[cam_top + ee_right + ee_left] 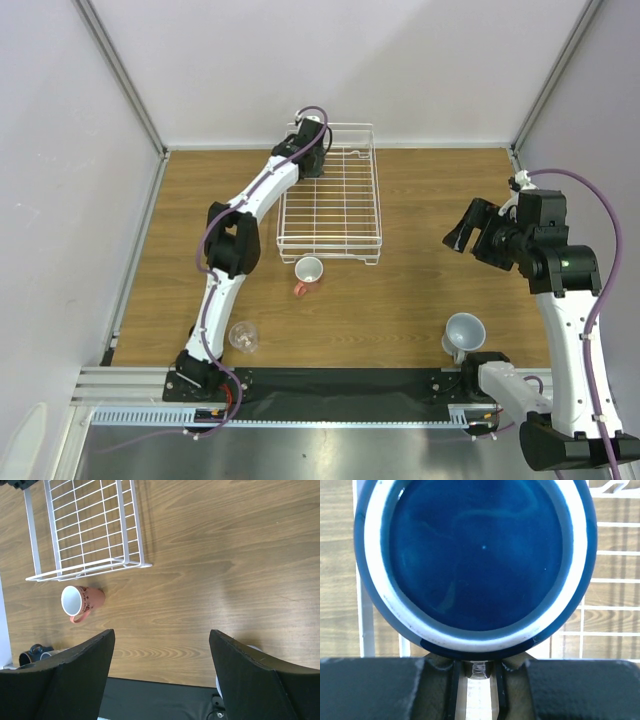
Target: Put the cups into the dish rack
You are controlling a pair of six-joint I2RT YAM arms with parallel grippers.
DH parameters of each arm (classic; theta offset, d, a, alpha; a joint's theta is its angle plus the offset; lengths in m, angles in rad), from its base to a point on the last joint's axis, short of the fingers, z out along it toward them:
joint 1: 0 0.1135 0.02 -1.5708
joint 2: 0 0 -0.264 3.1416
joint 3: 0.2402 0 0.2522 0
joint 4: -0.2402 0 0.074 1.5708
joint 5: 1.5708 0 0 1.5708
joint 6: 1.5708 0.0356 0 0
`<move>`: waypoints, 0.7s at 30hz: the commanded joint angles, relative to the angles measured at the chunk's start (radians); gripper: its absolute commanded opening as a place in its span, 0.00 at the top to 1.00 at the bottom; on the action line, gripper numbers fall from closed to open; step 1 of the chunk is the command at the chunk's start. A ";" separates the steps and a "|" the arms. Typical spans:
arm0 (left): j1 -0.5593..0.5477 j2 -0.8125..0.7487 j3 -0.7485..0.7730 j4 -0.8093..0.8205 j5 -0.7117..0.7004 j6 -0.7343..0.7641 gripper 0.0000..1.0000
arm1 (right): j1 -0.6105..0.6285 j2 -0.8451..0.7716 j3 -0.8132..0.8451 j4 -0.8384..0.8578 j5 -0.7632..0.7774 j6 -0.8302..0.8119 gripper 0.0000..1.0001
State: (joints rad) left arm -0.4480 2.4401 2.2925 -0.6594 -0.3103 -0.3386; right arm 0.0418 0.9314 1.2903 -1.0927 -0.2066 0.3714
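My left gripper reaches over the far left corner of the white wire dish rack. In the left wrist view the large navy mug fills the frame, its base toward the camera, with rack wires behind it. The left gripper sits just under the mug with its jaws close together; the grip point is hidden. My right gripper hangs open and empty above the right side of the table, also seen in its wrist view. The small dark blue cup shows at the lower left of the right wrist view.
The salmon-pink cup stands upright just in front of the rack, also in the right wrist view below the rack. The clear glass tumbler stands near the left arm's base. The light grey mug stands near the right arm's base.
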 commanded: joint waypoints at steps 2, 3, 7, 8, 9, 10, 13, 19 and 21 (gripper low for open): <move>0.011 0.007 0.116 0.113 -0.039 0.032 1.00 | -0.014 -0.005 -0.009 0.031 -0.042 -0.025 0.17; 0.011 0.010 0.122 0.113 -0.042 0.033 1.00 | -0.022 -0.003 -0.016 0.034 -0.046 -0.023 0.17; 0.026 0.017 0.119 0.115 -0.026 0.010 1.00 | -0.034 -0.020 -0.032 0.033 -0.048 -0.020 0.17; 0.034 0.022 0.117 0.113 -0.023 0.004 1.00 | -0.034 -0.023 -0.037 0.034 -0.050 -0.020 0.17; 0.035 0.025 0.119 0.115 -0.016 0.003 1.00 | -0.064 -0.025 -0.040 0.036 -0.054 -0.019 0.17; 0.035 0.027 0.117 0.113 -0.018 0.001 1.00 | -0.069 -0.026 -0.051 0.036 -0.059 -0.016 0.17; 0.040 0.040 0.117 0.113 -0.013 -0.004 1.00 | -0.083 -0.034 -0.068 0.054 -0.079 -0.006 0.17; 0.040 0.056 0.127 0.118 -0.012 0.003 1.00 | -0.099 -0.039 -0.094 0.071 -0.094 0.003 0.17; 0.042 0.057 0.128 0.115 -0.010 0.004 1.00 | -0.103 -0.039 -0.100 0.073 -0.096 0.004 0.17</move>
State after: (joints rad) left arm -0.4107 2.5122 2.3451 -0.6300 -0.3096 -0.3386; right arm -0.0517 0.9058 1.1915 -1.0573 -0.2794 0.3695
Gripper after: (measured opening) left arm 0.214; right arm 0.832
